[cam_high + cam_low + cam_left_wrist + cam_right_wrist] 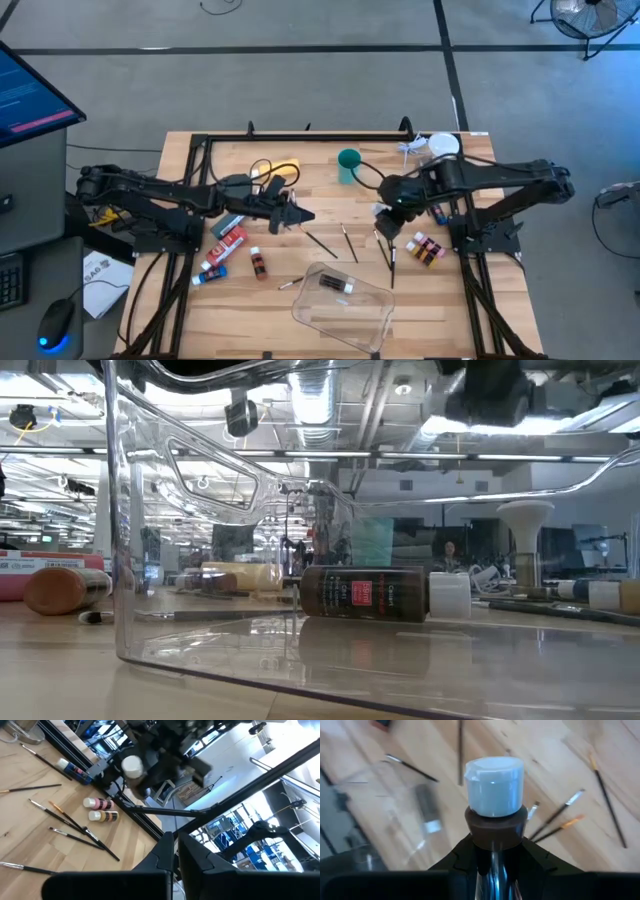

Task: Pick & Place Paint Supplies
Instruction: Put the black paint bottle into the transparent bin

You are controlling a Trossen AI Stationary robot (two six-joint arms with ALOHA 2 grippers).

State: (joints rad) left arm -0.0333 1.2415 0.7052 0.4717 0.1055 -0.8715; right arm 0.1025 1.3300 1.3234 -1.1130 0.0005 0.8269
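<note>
Wooden tabletop (180, 300): right tool (492, 847) grips a white-capped paint bottle (494, 802).
Left tool (175, 851) closed, empty. Narrow grip below the cap; a tilt could drop the bottle outside the clear tray (375, 300).

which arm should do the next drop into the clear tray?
Right. The right gripper is already shut on a white-capped paint bottle, held above the table near the clear tray. The left gripper is shut and holds nothing, hovering over the table's middle.
</note>
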